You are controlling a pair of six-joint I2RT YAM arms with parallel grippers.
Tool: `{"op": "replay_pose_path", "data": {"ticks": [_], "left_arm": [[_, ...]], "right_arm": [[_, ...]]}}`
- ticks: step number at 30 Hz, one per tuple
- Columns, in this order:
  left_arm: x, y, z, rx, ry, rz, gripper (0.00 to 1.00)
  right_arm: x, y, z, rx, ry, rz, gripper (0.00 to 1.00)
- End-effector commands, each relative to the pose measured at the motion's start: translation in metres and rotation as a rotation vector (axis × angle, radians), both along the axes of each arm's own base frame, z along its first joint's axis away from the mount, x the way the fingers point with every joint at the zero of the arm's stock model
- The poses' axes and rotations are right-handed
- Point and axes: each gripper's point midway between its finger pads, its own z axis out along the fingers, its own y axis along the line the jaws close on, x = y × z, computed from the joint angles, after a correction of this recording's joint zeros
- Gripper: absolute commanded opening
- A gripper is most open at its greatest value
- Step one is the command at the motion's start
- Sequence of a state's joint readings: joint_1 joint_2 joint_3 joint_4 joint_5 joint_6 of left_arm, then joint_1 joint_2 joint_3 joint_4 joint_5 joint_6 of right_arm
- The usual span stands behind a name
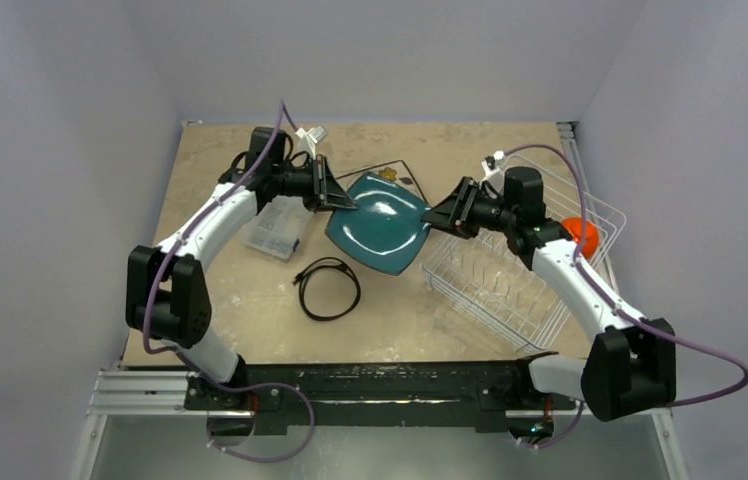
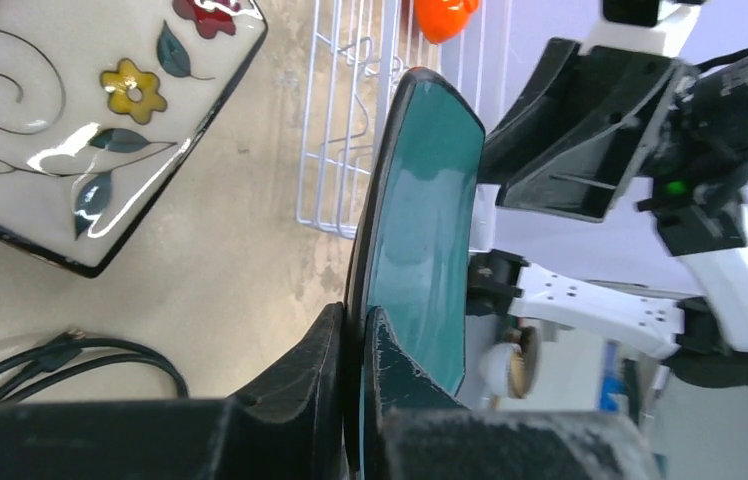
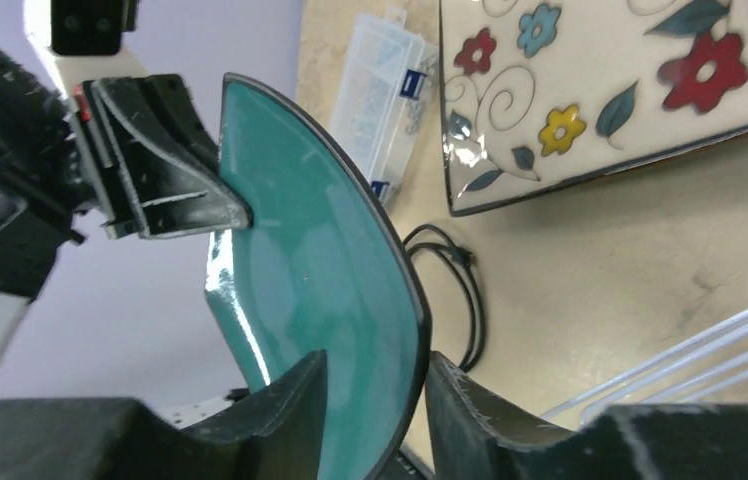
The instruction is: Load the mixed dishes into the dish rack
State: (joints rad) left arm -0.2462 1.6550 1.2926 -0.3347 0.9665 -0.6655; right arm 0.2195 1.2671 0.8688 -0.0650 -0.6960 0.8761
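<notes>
The dark teal squarish plate (image 1: 378,235) hangs tilted above the table between both grippers. My left gripper (image 1: 348,202) is shut on its left rim, and the left wrist view (image 2: 358,335) shows the fingers pinching the plate (image 2: 430,230). My right gripper (image 1: 433,216) is open and straddles the plate's right rim (image 3: 375,400), with a gap beside one finger. The patterned square plate (image 3: 600,90) lies on the table behind. The white wire dish rack (image 1: 520,285) stands at the right. The orange bowl (image 1: 581,234) sits at the rack's far side. The mug and the mint plate are out of view.
A clear plastic compartment box (image 1: 278,228) lies left of the teal plate under my left arm. A black coiled cable (image 1: 328,290) lies on the table in front of the plate. Grey walls close in on three sides.
</notes>
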Motion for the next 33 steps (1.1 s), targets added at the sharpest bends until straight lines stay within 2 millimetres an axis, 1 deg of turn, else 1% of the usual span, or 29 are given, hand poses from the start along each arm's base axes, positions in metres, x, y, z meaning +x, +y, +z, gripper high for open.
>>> {"op": "replay_pose_path", "data": {"ticks": [1, 3, 5, 8, 10, 15, 16, 17, 19, 21, 24, 26, 30, 33], "left_arm": [[-0.011, 0.012, 0.057, 0.079, -0.273, 0.052, 0.00], [-0.015, 0.021, 0.071, 0.119, -0.348, 0.101, 0.00], [-0.021, 0.025, 0.082, 0.145, -0.417, 0.132, 0.00], [-0.029, 0.029, 0.088, 0.256, -0.516, 0.173, 0.00], [-0.037, 0.030, 0.094, 0.301, -0.586, 0.186, 0.00], [-0.049, 0.038, 0.106, 0.426, -0.720, 0.245, 0.00], [-0.052, 0.041, 0.106, 0.463, -0.720, 0.248, 0.00], [-0.055, 0.044, 0.110, 0.480, -0.723, 0.258, 0.00], [-0.062, 0.049, 0.122, 0.496, -0.731, 0.281, 0.00], [-0.068, 0.048, 0.134, 0.516, -0.740, 0.293, 0.00], [-0.075, 0.040, 0.148, 0.541, -0.738, 0.286, 0.00], [-0.075, 0.031, 0.152, 0.577, -0.741, 0.286, 0.00], [-0.069, 0.019, 0.157, 0.664, -0.731, 0.305, 0.00], [-0.066, -0.003, 0.168, 0.687, -0.770, 0.281, 0.00]], "right_arm": [[0.002, -0.017, 0.024, -0.152, -0.161, -0.026, 0.45], [-0.002, -0.022, 0.019, -0.191, -0.163, -0.024, 0.53], [-0.006, -0.027, 0.019, -0.228, -0.172, -0.032, 0.59], [-0.010, -0.044, 0.025, -0.324, -0.210, -0.077, 0.65], [-0.014, -0.060, 0.035, -0.398, -0.247, -0.131, 0.69], [-0.030, -0.101, 0.052, -0.555, -0.308, -0.279, 0.70], [-0.034, -0.111, 0.054, -0.582, -0.308, -0.322, 0.70], [-0.039, -0.121, 0.057, -0.602, -0.303, -0.372, 0.69], [-0.052, -0.137, 0.064, -0.600, -0.300, -0.478, 0.69], [-0.063, -0.151, 0.075, -0.575, -0.344, -0.580, 0.68], [-0.077, -0.159, 0.094, -0.526, -0.443, -0.644, 0.68], [-0.079, -0.162, 0.098, -0.537, -0.464, -0.653, 0.68], [-0.075, -0.162, 0.097, -0.587, -0.454, -0.621, 0.68], [-0.075, -0.164, 0.093, -0.609, -0.444, -0.619, 0.68]]}}
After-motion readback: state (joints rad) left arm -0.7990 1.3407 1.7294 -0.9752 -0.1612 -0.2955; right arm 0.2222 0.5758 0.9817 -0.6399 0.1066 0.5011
